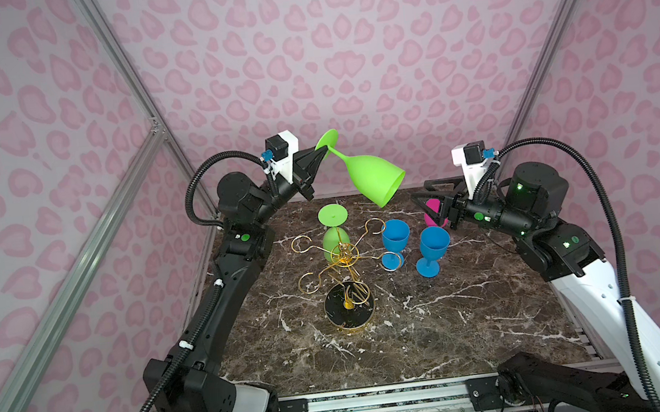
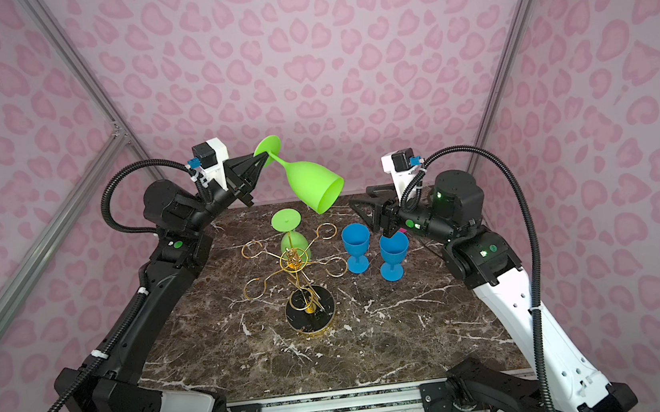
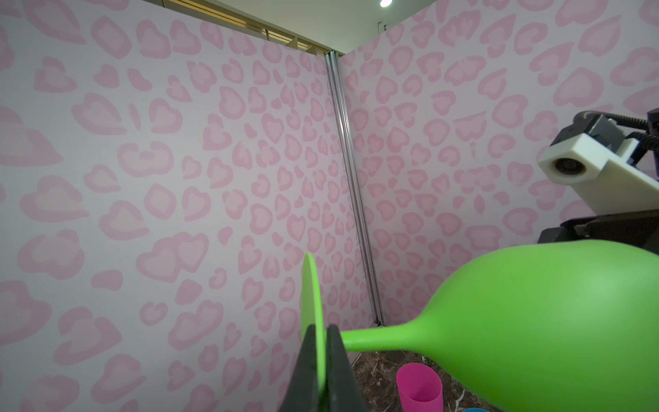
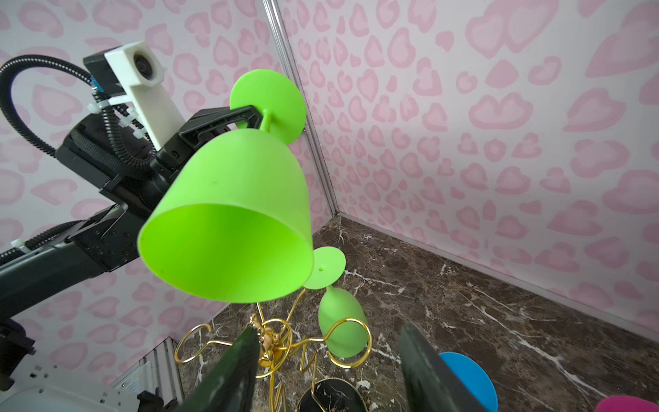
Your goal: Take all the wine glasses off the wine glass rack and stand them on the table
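1. The left gripper, on its raised arm, pinches the flat foot of the smooth green wine glass, which is held aloft and tilted mouth-down, clear of the rack.
2. The gold wire wine glass rack stands mid-table, with a second green glass hanging inverted from it.
3. The right gripper hovers near the bowl's rim, fingers spread and empty, half hiding a pink cup.

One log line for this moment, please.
left gripper: shut on wine glass foot, glass in air | right gripper: open, empty | wine glass rack: second green glass hanging
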Available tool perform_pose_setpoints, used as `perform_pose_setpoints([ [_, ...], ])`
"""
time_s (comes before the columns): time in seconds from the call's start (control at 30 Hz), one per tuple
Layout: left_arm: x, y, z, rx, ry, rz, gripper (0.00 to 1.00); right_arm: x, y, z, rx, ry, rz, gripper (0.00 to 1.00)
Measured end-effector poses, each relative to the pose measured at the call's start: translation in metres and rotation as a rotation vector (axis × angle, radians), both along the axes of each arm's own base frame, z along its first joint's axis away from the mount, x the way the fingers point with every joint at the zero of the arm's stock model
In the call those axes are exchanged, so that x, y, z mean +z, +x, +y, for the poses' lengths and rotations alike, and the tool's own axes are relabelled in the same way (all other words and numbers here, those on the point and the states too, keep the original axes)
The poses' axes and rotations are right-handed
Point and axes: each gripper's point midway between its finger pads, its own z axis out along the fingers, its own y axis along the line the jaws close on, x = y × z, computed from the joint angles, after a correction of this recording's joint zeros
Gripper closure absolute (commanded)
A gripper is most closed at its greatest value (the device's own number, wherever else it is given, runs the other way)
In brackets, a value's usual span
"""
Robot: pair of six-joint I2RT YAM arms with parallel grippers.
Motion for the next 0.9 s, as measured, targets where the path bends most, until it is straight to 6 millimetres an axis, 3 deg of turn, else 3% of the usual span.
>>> perform_pose_setpoints([
  [0.4, -0.002, 0.002, 0.0, -0.007, -0.02, 0.034, 0.97, 0.015, 0.019, 0.033, 0.066, 0.062, -0.039, 0.42],
  [0.77, -0.006, 0.006, -0.001, -0.03, -0.051, 0.098, 0.97, 0.016, 0.04, 0.049, 0.053, 0.099, -0.055, 0.75],
  [0.9, -0.006, 0.006, -0.001, -0.034, -0.059, 0.11, 0.97, 0.022, 0.039, 0.054, 0.064, 0.119, -0.072, 0.93],
])
